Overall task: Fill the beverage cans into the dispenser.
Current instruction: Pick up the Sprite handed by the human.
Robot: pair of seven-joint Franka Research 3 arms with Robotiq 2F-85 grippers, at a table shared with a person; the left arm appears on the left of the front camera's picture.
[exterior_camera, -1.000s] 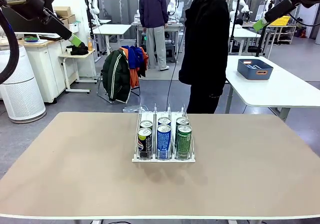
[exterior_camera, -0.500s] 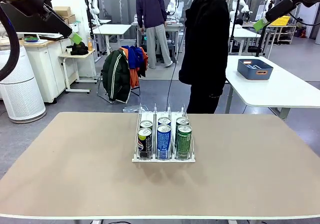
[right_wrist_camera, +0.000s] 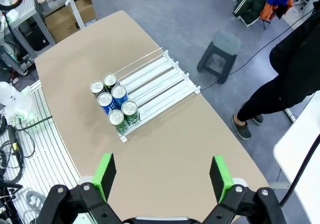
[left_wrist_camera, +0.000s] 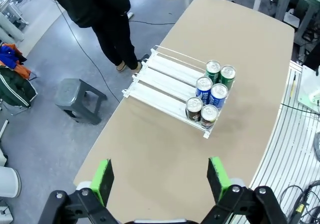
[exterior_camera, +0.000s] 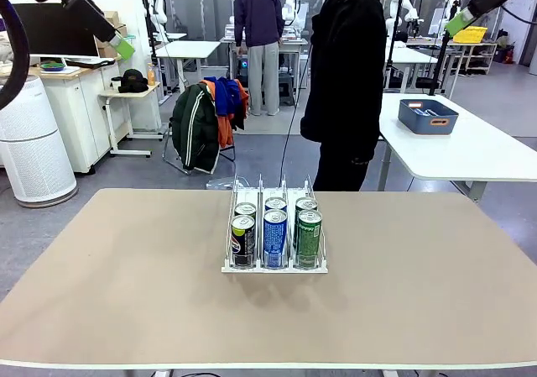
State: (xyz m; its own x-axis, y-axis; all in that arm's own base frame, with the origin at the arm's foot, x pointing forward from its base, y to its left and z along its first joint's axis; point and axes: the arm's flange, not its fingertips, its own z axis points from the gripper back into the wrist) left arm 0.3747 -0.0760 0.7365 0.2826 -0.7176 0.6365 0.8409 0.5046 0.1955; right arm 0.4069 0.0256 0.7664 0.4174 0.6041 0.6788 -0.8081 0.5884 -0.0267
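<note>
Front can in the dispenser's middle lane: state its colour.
The can is blue, clearest in the front view.

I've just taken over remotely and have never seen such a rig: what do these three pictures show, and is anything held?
This is a two-armed robot with two-finger grippers. The front view looks across the table from between the arms, towards a person standing at the far side. The other two pictures come from wrist cameras, high above the table. The green pads at the bottom of each belong to the left gripper and the right gripper. Both are open and hold nothing. On the table stands the dispenser with six beverage cans at its robot-side end: two dark, two blue, two green, one pair per lane.
</note>
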